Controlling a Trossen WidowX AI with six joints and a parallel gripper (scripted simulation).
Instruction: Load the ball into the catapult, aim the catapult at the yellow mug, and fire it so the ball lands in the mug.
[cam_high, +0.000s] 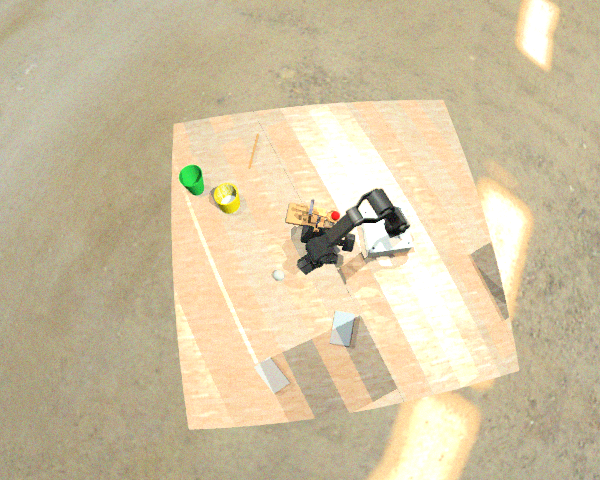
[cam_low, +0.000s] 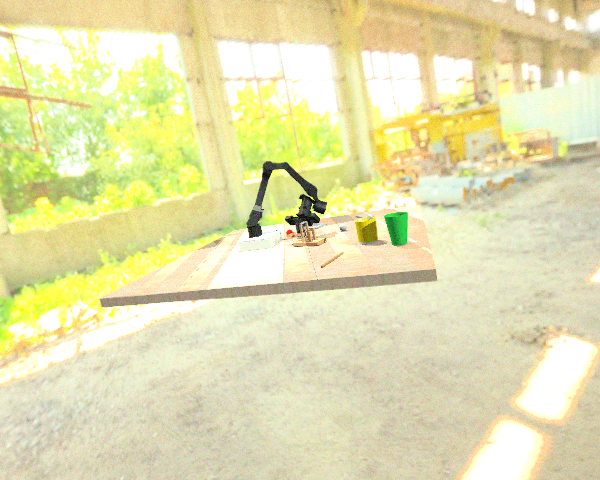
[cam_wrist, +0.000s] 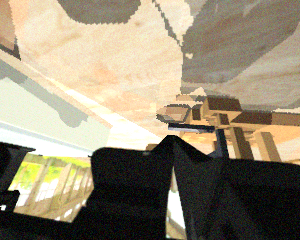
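The wooden catapult (cam_high: 295, 214) (cam_low: 311, 242) (cam_wrist: 223, 105) stands beside the arm's base. The red ball (cam_high: 335, 215) (cam_low: 289, 233) is at the base-side end of the catapult's arm; it is hidden in the wrist view. The yellow mug (cam_high: 230, 203) (cam_low: 366, 230) stands upright, away from the catapult on the side opposite the base. My gripper (cam_low: 299, 228) (cam_wrist: 171, 139) is shut and empty, pointing down low at the catapult's near side. Its fingertips are hidden under the arm in the top view, and I cannot tell whether they touch the catapult.
A green cup (cam_high: 198, 186) (cam_low: 397, 230) stands beside the mug. A pale grey ball (cam_high: 278, 275) (cam_low: 343, 227) lies off to the catapult's side. A thin wooden stick (cam_high: 254, 150) (cam_low: 331, 259) lies on the other side. Two flat grey plates (cam_high: 342, 330) (cam_high: 272, 376) lie farther out.
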